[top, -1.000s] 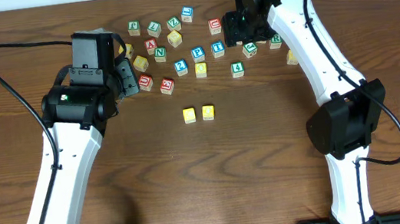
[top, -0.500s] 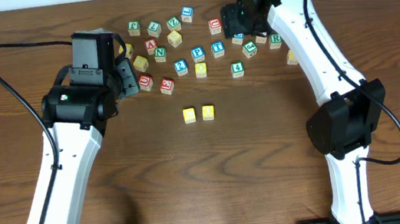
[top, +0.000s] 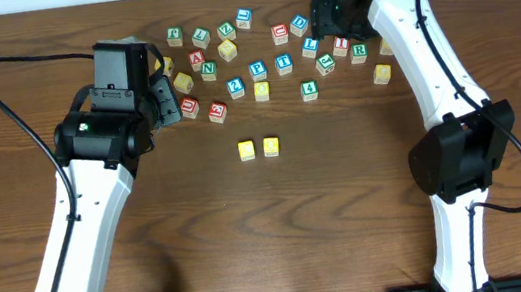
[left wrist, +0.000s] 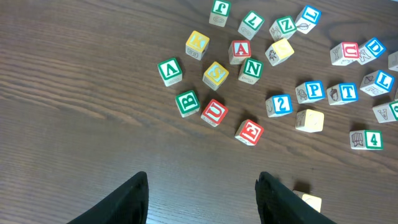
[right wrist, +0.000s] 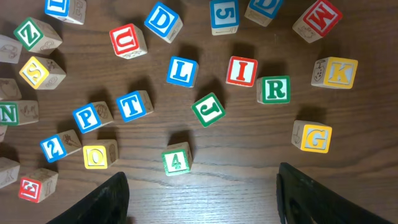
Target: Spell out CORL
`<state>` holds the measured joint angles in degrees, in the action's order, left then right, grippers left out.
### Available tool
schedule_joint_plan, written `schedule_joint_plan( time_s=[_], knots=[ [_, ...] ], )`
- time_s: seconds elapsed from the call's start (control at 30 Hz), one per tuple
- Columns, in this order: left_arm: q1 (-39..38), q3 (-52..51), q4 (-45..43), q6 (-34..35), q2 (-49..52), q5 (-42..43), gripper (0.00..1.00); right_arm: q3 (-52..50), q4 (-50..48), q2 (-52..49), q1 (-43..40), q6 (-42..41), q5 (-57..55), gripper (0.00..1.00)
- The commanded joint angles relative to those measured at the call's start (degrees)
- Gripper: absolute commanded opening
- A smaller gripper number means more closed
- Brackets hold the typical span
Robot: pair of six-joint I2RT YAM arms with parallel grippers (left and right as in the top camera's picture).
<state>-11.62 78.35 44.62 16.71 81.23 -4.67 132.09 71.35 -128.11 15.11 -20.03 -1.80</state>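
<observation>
The two yellow cubes (top: 247, 150) sit side by side on the tabletop (top: 346, 185), well in front of the scatter, so I judge that C and O are placed and R comes next. The R cube (right wrist: 273, 89), a green letter on a white face, lies ahead of the right jaws and off toward their right finger. The red I cube (right wrist: 242, 71) is just beside it on the left, and yellow G (right wrist: 313, 136) is nearer the jaws. The L cube (right wrist: 182, 71), blue on white, lies on the far side of I, with green J (right wrist: 208, 109) between them and a little closer in. The right arm (top: 420, 54) is by far the nearer to both; the left arm (top: 98, 137) hangs over the other end of the scatter. Both pairs of jaws stand part open and hold nothing. The cubes are small wooden blocks with painted faces and plain sides, and have no long axis. R sits nearly square to the jaws, and its neighbour I probably crowds one finger's path. The tabletop is dark, grained wood.
</observation>
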Motion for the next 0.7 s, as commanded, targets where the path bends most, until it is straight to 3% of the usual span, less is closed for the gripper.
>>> schedule_joint_plan(
  time_s=[0.0, 0.67],
  knots=[
    [0.35, 0.63, -0.07, 0.48, 0.5, -0.55, 0.55, 0.15, 0.2, 0.68, 0.31, -1.81, -0.35, 0.71],
    [0.31, 0.63, -4.63, 0.5, 8.48, -0.52, 0.55, 0.15, -1.77, 0.48, 2.16, -2.23, 2.19, 0.72]
  ],
)
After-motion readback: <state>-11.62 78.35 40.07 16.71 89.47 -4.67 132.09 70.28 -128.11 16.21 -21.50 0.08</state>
